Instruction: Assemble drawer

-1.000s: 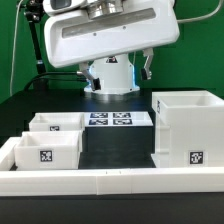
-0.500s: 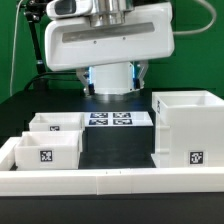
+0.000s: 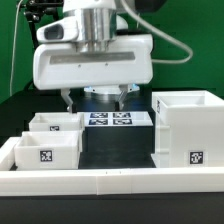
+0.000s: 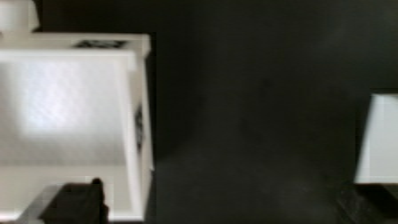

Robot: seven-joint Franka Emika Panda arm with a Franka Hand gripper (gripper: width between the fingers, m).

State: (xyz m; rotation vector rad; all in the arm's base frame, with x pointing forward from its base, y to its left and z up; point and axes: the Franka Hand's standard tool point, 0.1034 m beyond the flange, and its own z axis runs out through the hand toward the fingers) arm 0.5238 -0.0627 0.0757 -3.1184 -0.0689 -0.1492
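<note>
Since the pincer (image 3: 95, 98) hangs above the table with its fingers (image 3: 68, 100) spread wide and nothing between them, it looks set up for a grab, not a carry. Both trays sit lower than it, off to the exterior view's left: the rear tray (image 3: 57, 124) is closer to it and the front tray (image 3: 47, 152) farther out. The casing (image 3: 186, 128) stands lower on the exterior view's right, open side up and well apart from the trays. That probably leaves room to bring a tray across. Bare dark table lies almost straight under the pincer. In the wrist view, a tagged white box (image 4: 71, 100) sits just beside one dark finger (image 4: 79, 200). It's probably a tray, but it's too blurry to say which.
</note>
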